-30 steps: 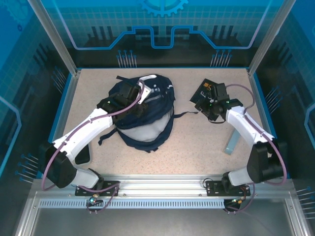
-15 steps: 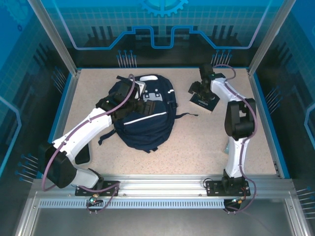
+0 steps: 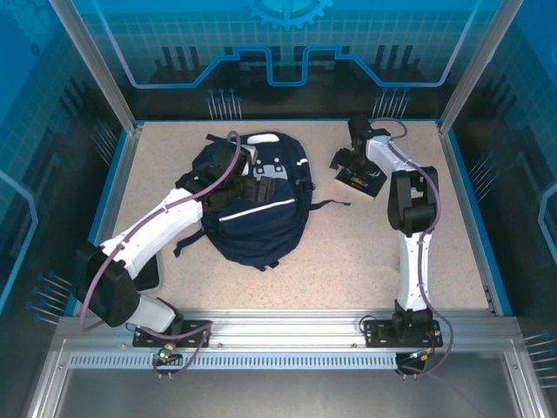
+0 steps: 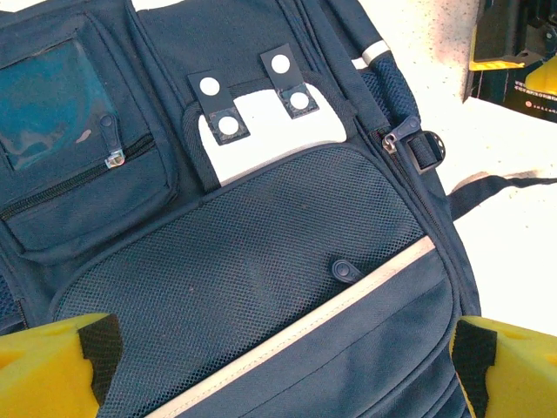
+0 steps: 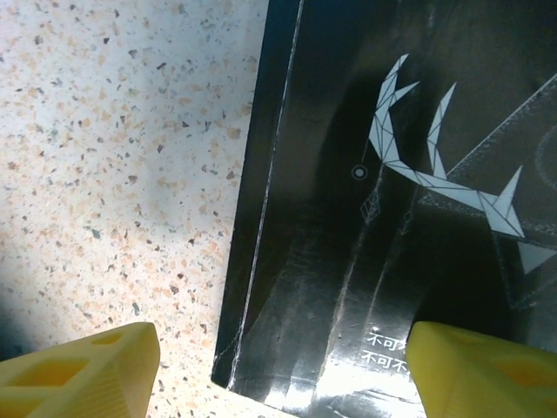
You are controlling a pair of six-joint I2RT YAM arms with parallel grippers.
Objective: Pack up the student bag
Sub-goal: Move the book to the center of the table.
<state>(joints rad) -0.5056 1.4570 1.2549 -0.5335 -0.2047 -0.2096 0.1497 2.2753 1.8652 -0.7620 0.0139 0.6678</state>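
The student bag (image 4: pixel 261 252) is laid flat beneath the empty, wide-spread left gripper (image 4: pixel 283 357). Soft and limp, it is likely best pinched at a strap (image 4: pixel 500 185). A black book (image 5: pixel 365 174) is overhung by the parted right gripper (image 5: pixel 283 357).

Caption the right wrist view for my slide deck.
Right end effector, jaws open, poised over the edge of a glossy black book with a white antler print on the speckled beige tabletop.

We look down on the student bag (image 4: pixel 348 348) — left of its white patch (image 4: pixel 278 144) sits a clear-window pocket (image 4: pixel 52 100), below the patch a mesh panel (image 4: pixel 252 235), up-right of it a dark book (image 4: pixel 513 52) on the speckled table (image 4: pixel 522 261) — our left gripper (image 4: pixel 278 374) spread wide below.
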